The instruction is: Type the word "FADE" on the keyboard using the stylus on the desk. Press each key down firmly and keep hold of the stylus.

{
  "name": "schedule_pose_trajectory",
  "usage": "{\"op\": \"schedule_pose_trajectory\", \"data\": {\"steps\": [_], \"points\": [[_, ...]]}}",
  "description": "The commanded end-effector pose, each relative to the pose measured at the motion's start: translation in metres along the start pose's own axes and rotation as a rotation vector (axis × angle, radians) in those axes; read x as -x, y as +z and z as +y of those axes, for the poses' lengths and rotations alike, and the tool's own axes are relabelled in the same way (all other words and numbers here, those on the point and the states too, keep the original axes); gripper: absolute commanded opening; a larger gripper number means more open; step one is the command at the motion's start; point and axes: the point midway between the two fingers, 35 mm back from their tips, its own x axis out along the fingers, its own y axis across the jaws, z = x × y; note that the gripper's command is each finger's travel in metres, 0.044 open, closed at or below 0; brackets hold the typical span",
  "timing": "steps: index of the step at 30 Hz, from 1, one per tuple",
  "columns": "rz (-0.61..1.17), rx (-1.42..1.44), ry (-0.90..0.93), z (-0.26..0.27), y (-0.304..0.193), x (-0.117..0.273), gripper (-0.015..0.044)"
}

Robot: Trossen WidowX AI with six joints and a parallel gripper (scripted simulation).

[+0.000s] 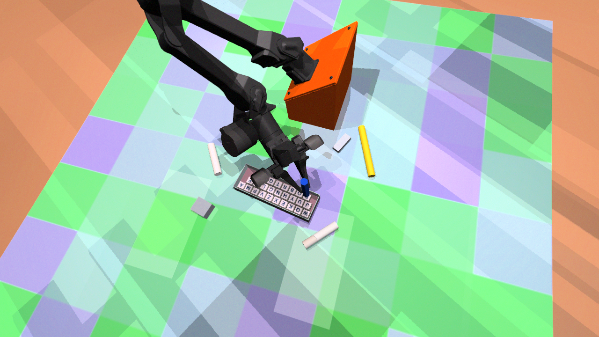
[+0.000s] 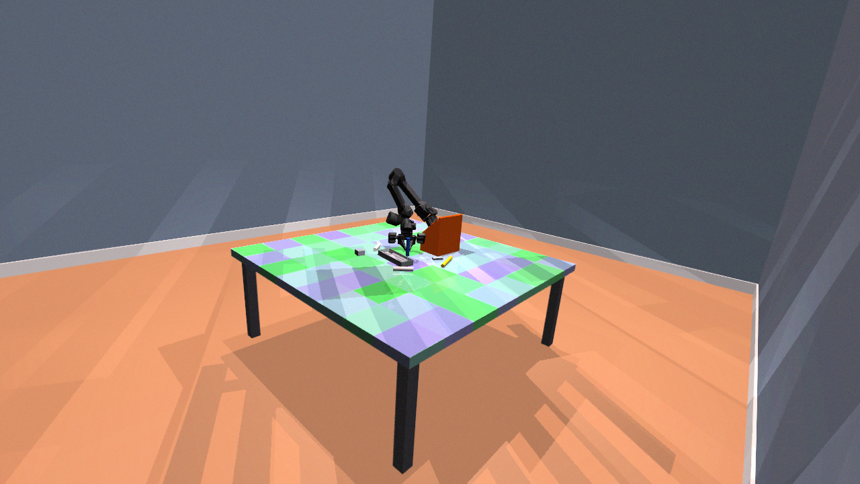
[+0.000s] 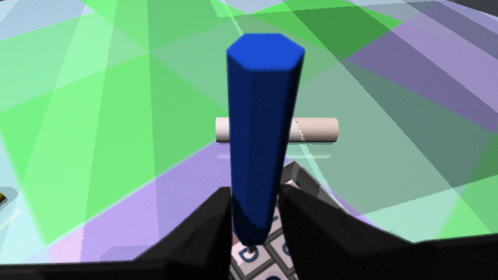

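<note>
My gripper (image 1: 305, 191) (image 2: 407, 243) (image 3: 254, 196) is shut on the blue stylus (image 1: 304, 184) (image 2: 408, 247) (image 3: 258, 136), held nearly upright with its tip down. The keyboard (image 1: 247, 172) (image 2: 406, 263) (image 3: 311, 184) is a shallow dark tray with white letter keys, upside down in the top view. In the wrist view the thin tip stands at the D key (image 3: 260, 261); I cannot tell how far that key is pressed. The A key (image 1: 241, 184) is at the tray's left end, with an E key (image 1: 283, 203) in the lower row. I cannot make out the F key; the gripper hides part of the upper row.
A pale cylinder (image 1: 320, 235) (image 2: 402, 269) (image 3: 319, 129) lies below the keyboard, another (image 1: 214, 159) (image 2: 377, 247) at its upper left. A grey block (image 1: 201, 207) (image 2: 359, 252) is left. A small white block (image 1: 341, 142), a yellow rod (image 1: 366, 150) (image 2: 447, 261) and the orange base (image 1: 322, 58) (image 2: 441, 234) are right.
</note>
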Motion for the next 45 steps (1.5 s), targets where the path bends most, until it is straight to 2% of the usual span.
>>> {"op": "schedule_pose_trajectory", "data": {"steps": [1,13,30,36,38,45], "points": [[-0.003,0.004,0.002,0.0,-0.001,-0.001,0.0081],[-0.003,0.004,0.002,0.0,0.0,0.0,0.0081],[-0.008,0.009,0.003,0.0,0.03,0.016,0.0084],[-0.008,0.009,0.003,0.0,0.03,0.016,0.0044],[-0.008,0.009,0.003,-0.002,0.03,0.016,0.0],[-0.005,0.007,0.001,-0.032,0.027,0.024,0.0]]}}
